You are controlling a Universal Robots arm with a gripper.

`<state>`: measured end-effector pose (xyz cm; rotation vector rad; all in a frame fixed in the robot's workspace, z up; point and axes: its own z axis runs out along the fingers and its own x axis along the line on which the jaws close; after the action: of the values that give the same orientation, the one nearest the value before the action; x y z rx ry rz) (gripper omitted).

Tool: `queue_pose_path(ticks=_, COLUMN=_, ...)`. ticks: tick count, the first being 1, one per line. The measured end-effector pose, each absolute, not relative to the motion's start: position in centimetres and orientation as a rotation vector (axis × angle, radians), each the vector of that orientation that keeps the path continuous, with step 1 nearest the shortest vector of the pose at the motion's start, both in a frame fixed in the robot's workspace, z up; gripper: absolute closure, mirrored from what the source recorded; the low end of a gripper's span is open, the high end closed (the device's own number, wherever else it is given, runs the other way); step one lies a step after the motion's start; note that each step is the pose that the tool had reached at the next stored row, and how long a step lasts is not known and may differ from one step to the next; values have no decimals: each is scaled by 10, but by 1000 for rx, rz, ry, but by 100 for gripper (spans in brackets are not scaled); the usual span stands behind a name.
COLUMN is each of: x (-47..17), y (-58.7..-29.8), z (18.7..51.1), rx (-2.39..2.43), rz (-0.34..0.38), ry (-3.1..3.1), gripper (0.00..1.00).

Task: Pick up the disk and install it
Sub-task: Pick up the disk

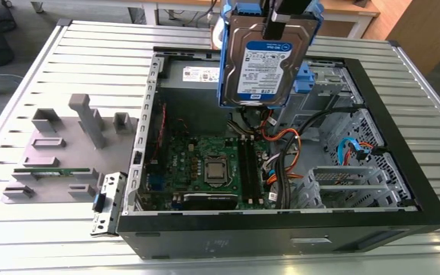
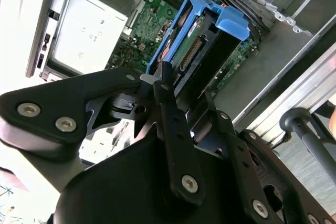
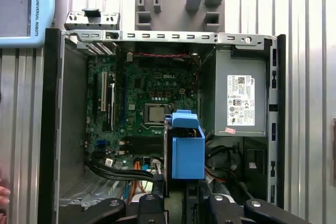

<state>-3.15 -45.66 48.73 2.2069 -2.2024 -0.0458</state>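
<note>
The disk [image 1: 264,63] hangs upright in the air over the open computer case [image 1: 281,226], its white-and-blue label facing the exterior view and blue carrier rails along its sides. My gripper [image 1: 278,17] is shut on its upper end. In the second wrist view the black fingers [image 2: 167,85] clamp the disk [image 2: 202,43], whose blue handle [image 2: 231,22] is at the upper end, by the gripper. The first wrist view looks straight down on the disk's blue carrier [image 3: 187,153], which sits over the case's middle, beside the power supply.
Inside the case are the motherboard [image 1: 212,166], orange and black cables [image 1: 285,143], a grey power supply [image 3: 239,98] and a metal drive cage with a blue bracket [image 1: 306,77]. A grey parts fixture [image 1: 67,149] lies at the exterior view's left. A hand [image 3: 2,195] is by the case.
</note>
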Motion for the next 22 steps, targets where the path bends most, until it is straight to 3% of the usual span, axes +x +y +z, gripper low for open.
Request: queue_pose_path(ticks=22, x=-32, y=-474, z=487, rx=2206, rz=-44, ry=-2202, gripper=65)
